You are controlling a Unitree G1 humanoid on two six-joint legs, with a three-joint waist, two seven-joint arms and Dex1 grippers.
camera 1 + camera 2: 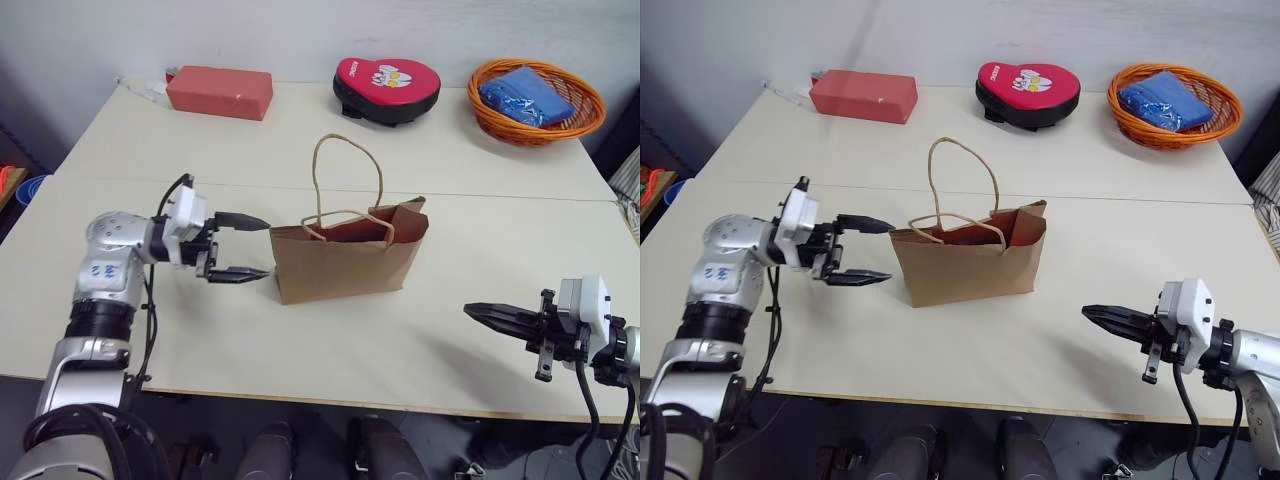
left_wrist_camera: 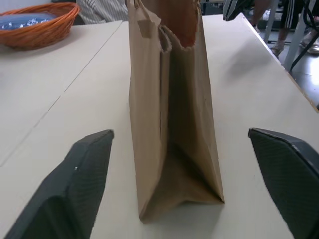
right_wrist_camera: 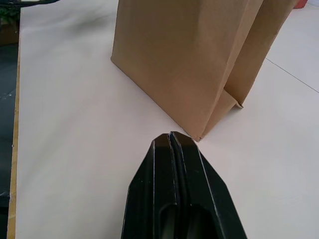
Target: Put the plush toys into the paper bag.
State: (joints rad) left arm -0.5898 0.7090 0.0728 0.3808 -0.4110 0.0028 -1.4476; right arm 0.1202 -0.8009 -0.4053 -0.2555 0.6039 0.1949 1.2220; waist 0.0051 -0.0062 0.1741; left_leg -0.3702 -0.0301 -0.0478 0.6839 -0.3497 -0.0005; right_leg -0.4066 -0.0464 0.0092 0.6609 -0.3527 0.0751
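While the bag (image 1: 345, 262) stood upright near the middle of the table (image 1: 300, 150), its mouth open and one cord handle raised in a tall loop, your left gripper (image 1: 243, 247) hung level just beside its left end, not touching it. The two black fingers (image 2: 70, 191) were spread wide with nothing between them, and from the left wrist the bag's narrow creased end stood straight ahead in the gap between them. Inside the mouth you could see a patch of reddish orange at the inner wall, but you could not tell from that whether it was a toy; neither toy lay in plain sight on the table.

Your right gripper (image 1: 490, 315) sat low near the table's front right edge, well apart from the bag, pointing toward it. Its fingers (image 3: 174, 189) were pressed together and held nothing.

Along the far edge you had a red block (image 1: 219, 91) at the left, a red heart-shaped mitt (image 1: 387, 87) with a black rim in the middle, and an orange basket (image 1: 536, 100) holding something blue (image 1: 525, 95) at the right. The mitt carried a white cartoon design and a short line of white lettering too small to read. The bag's brown paper was plain, with no print or label on the sides you could see.
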